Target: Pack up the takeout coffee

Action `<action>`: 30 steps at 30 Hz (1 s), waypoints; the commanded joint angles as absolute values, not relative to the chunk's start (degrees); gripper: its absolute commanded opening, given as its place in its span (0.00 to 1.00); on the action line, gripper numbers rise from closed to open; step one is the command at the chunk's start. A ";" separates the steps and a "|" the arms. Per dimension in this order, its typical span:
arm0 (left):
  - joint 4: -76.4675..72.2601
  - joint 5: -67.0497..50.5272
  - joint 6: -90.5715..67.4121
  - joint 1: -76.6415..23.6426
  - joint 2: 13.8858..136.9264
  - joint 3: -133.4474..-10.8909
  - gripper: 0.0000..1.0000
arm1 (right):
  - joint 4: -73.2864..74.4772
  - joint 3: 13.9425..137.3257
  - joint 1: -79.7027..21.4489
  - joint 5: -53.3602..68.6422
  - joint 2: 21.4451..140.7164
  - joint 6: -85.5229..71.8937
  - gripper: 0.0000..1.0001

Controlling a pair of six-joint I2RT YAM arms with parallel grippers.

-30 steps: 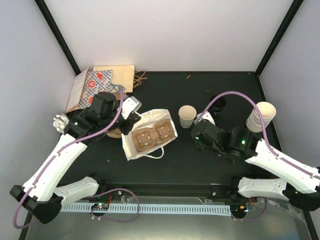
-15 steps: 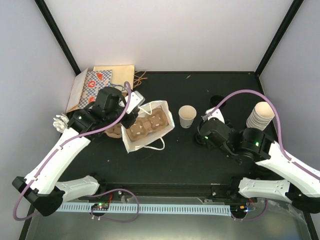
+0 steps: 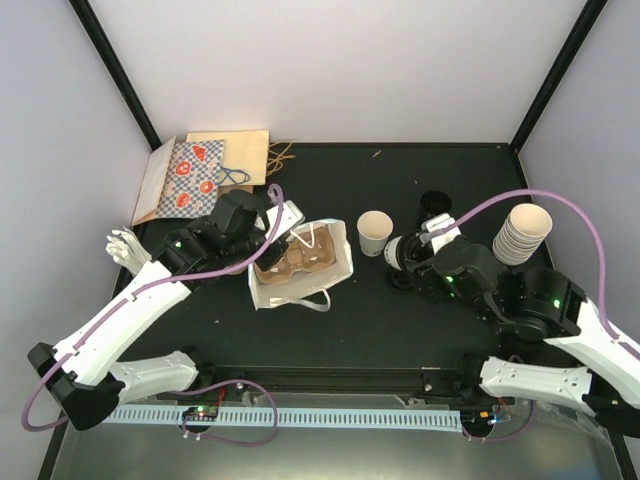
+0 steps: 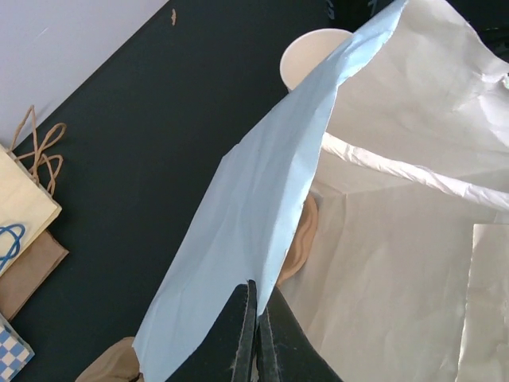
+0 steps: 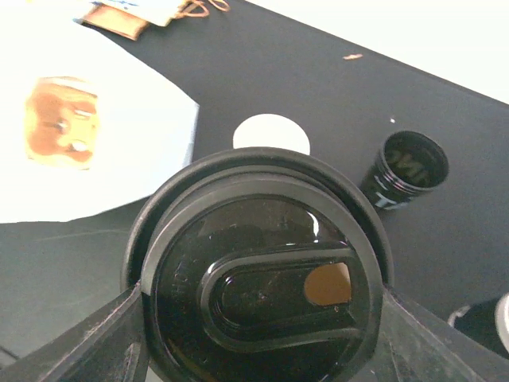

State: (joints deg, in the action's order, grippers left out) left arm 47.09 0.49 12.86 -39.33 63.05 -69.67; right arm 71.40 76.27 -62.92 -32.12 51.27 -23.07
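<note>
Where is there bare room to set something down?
Bare table: behind the open paper cup toward the back wall, and between the light blue bag and the near edge. Crowded: the patterned bags and around the cup stack.

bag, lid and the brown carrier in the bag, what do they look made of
bag: thin paper, matte pale blue outside and white inside; it holds sharp creases and folds.
lid: black plastic, glossy; bright reflections sit on its moulded ridges.
carrier: probably moulded pulp or cardboard; dull brown with rounded cup wells, too small to be sure.
</note>
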 commanded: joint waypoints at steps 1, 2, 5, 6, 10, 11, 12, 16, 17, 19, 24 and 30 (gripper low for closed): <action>45.46 1.56 11.07 -40.43 61.32 -68.27 0.02 | 65.70 77.97 -62.71 -25.44 48.61 -18.69 0.54; 45.49 1.36 10.82 -40.56 61.25 -68.13 0.01 | 64.81 77.85 -62.75 -23.52 48.01 -17.76 0.54; 45.97 1.20 10.32 -41.00 61.08 -68.81 0.02 | 61.00 76.95 -62.74 -17.07 46.36 -15.33 0.53; 46.11 1.16 10.21 -41.15 61.08 -69.01 0.02 | 59.72 76.50 -62.75 -14.95 45.98 -14.58 0.52; 46.50 1.22 9.78 -41.68 61.14 -69.68 0.02 | 55.80 75.68 -62.75 -8.80 46.51 -12.39 0.50; 46.51 1.15 9.64 -41.85 61.15 -69.70 0.02 | 55.23 75.82 -62.75 -7.69 47.02 -12.03 0.50; 46.46 1.17 9.53 -41.90 61.18 -69.70 0.02 | 54.80 75.97 -62.80 -6.91 47.66 -11.76 0.49; 46.23 0.88 9.02 -42.19 61.43 -69.61 0.01 | 52.12 76.20 -62.78 -4.46 48.60 -10.88 0.49; 46.19 0.80 8.97 -42.26 61.50 -69.49 0.01 | 51.43 76.20 -62.79 -3.79 48.59 -10.77 0.49; 46.14 0.74 8.73 -42.28 61.69 -69.52 0.02 | 50.34 76.05 -62.77 -2.68 48.72 -10.57 0.49; 46.22 0.01 8.14 -42.37 62.28 -69.94 0.02 | 49.52 75.69 -62.78 -1.67 49.77 -10.07 0.49; 46.24 -0.67 7.66 -42.54 62.49 -70.64 0.02 | 48.30 74.90 -63.01 -1.65 50.71 -9.94 0.48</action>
State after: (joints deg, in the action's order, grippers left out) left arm 46.24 0.49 8.84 -42.11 62.00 -68.42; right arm 51.00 75.81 -62.92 -2.52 50.30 -10.74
